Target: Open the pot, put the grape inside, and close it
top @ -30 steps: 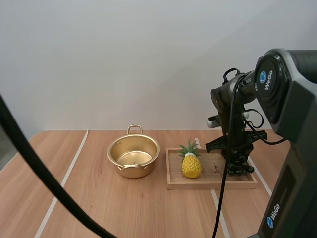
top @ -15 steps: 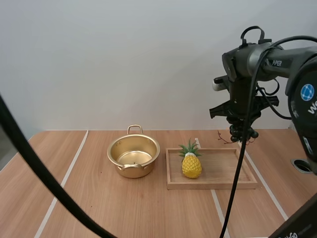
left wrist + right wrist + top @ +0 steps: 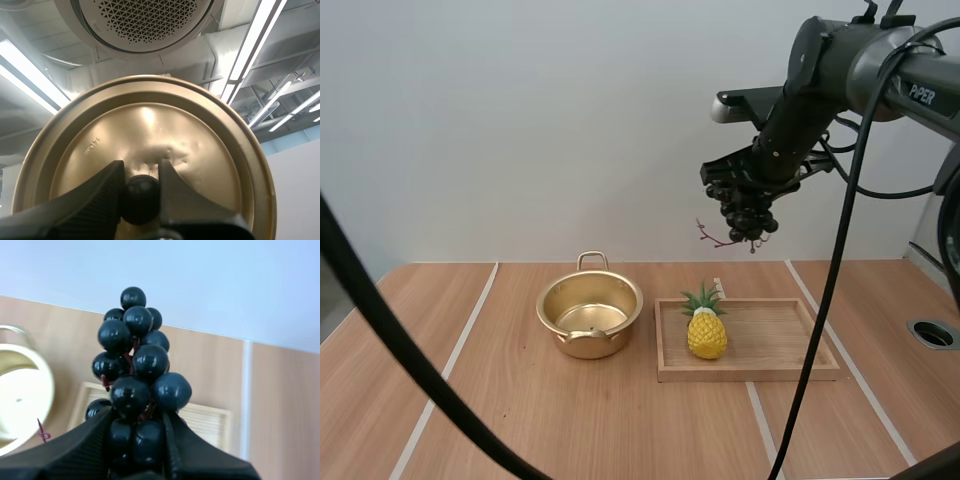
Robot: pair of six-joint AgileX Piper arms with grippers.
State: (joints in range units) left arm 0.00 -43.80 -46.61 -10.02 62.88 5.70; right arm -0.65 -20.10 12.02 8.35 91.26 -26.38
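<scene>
— Black grapes (image 3: 745,212): where are they just now?

— High in the air, above the far edge of the wooden tray (image 3: 760,372) and well clear of it. The right gripper (image 3: 750,188) pinches the bunch at one end, so the rest of the berries hang below the fingers. A thin reddish stalk (image 3: 708,236) sticks out to one side.

— Why so high?

— My guess is that height lets the bunch pass over the pineapple (image 3: 706,330) standing at the tray's left end. It can then come down into the pot (image 3: 590,345) from above rather than knock the rim.

— And the pot itself?

— Gold, open, on the table (image 3: 520,420) just beside the tray and well apart from the grapes. It looks empty.

— The lid?

— The left gripper (image 3: 140,197) is clamped on the lid's black knob (image 3: 140,192), one finger on each side, with the gold lid (image 3: 150,130) beyond. I judge it is held aside so the pot's mouth is free, ready for closing afterwards.

— What can't you make out?

— How deep the right fingers bite, because in the right wrist view the berries between them cover the tips. That view also cuts the pot off partway. I can't tell where the lid hangs relative to the table, and its near rim is hidden behind the fingers.
</scene>
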